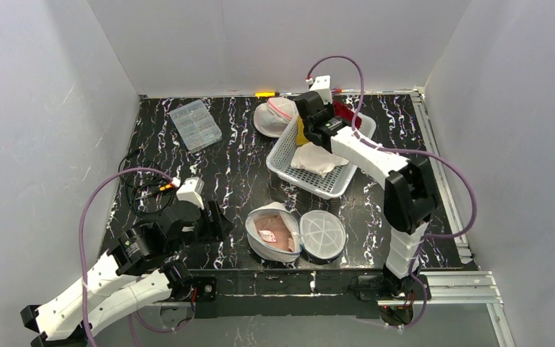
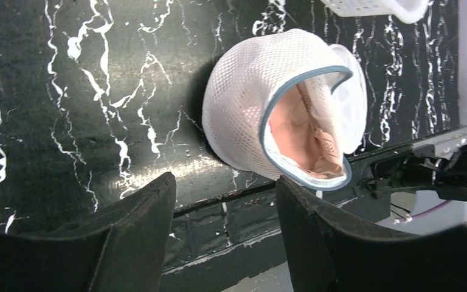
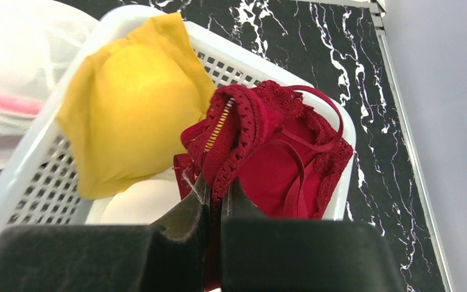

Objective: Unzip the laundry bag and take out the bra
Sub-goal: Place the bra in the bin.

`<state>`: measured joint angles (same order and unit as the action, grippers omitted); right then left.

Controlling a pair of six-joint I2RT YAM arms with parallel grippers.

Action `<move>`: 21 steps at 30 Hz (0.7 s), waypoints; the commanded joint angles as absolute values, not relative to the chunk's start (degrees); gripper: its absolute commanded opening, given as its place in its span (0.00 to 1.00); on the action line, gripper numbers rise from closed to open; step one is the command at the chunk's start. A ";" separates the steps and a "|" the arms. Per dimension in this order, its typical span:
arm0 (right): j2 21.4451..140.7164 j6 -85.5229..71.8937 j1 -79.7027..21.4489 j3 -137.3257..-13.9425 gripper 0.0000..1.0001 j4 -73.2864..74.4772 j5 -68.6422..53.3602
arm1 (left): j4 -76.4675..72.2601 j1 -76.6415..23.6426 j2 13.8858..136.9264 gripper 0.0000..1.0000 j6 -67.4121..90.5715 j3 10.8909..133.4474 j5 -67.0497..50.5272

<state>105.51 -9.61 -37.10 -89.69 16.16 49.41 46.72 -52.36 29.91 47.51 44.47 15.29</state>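
The left tool point(image 2: 225, 190) stood released and empty just short of the unzipped laundry bag point(image 2: 243, 91) at the desk's point(image 2: 67, 121) near edge, a pink bra point(image 2: 298, 131) inside it. Farther back, the right tool point(image 3: 216, 196) was clenched on a red lace bra point(image 3: 280, 158) over the white basket point(image 3: 30, 164), beside a yellow garment point(image 3: 127, 103).

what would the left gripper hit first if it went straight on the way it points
Probably the mesh bag, open and straight ahead of the left gripper, with the pink bra showing inside. Nothing else lies between them, though depth is unclear.
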 commanded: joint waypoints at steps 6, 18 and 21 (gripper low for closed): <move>111.71 -10.90 -32.89 -93.02 0.01 12.80 46.65 | 49.86 -52.30 32.01 0.58 49.52 43.81 19.08; 116.20 -10.82 -32.10 -90.40 0.01 13.18 45.24 | 49.66 -52.35 31.95 0.57 50.57 41.55 18.94; 116.28 -11.48 -32.13 -89.83 0.04 13.37 44.03 | 49.74 -52.31 31.07 0.57 50.59 41.02 18.98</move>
